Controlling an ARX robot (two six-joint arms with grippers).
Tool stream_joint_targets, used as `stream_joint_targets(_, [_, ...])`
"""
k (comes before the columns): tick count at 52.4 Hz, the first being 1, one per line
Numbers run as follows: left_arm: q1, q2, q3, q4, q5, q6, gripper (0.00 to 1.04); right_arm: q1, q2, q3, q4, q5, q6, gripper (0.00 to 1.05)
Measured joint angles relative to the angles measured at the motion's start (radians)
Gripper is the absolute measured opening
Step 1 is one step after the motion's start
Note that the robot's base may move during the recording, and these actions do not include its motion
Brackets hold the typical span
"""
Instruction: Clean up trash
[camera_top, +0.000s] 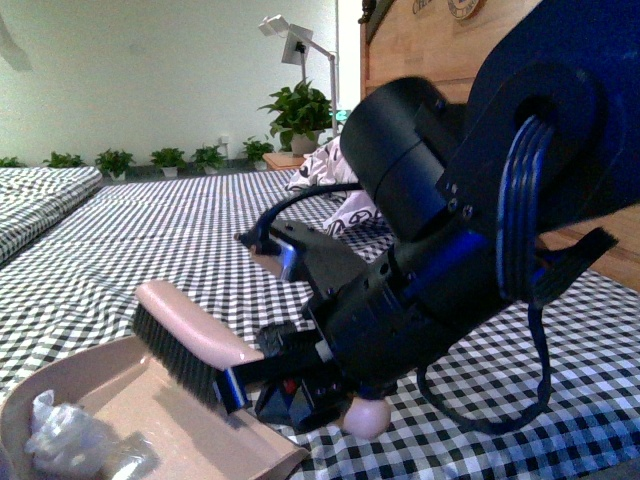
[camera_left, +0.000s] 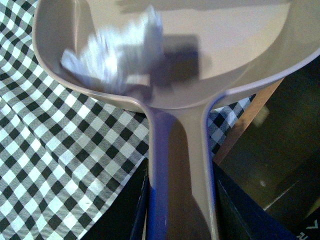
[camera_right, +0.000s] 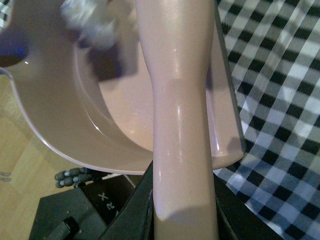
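Scene on a bed covered in black-and-white checked cloth (camera_top: 150, 225). The crumpled white tissue-paper wad (camera_top: 62, 432) lies inside the shallow pink plastic dustpan (camera_top: 120, 385), near its back wall. The left gripper (camera_left: 180, 220) is clamped on the dustpan's long handle (camera_left: 177, 150), one jaw on either side. The right gripper (camera_top: 290, 375) pinches the pink handle of a black-bristled hand brush (camera_top: 185, 345), whose bristles sit at the pan's open edge. A black-and-white printed pillow (camera_top: 335, 185) rests against the wooden headboard (camera_top: 420, 50).
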Motion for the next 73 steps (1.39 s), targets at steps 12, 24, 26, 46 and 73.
stream_joint_targets(12, [0.000,0.000,0.000,0.000,0.001,0.000,0.29,-0.072,-0.021,0.003,0.023,0.086,-0.008,0.19])
stream_joint_targets(24, [0.000,0.000,0.000,0.000,0.002,0.000,0.29,-0.134,-0.035,-0.003,0.078,0.181,0.001,0.19])
stream_joint_targets(26, [0.000,0.000,0.000,0.000,0.002,0.000,0.29,-0.145,-0.044,-0.005,0.088,0.189,0.011,0.19])
stream_joint_targets(46, [-0.008,-0.075,-0.097,0.395,-0.096,-0.355,0.29,-0.434,-0.328,-0.110,0.143,0.136,0.122,0.19])
stream_joint_targets(73, [-0.115,-0.353,-0.053,0.414,-0.666,-0.516,0.29,-0.616,-0.808,-0.209,0.017,-0.177,0.266,0.19])
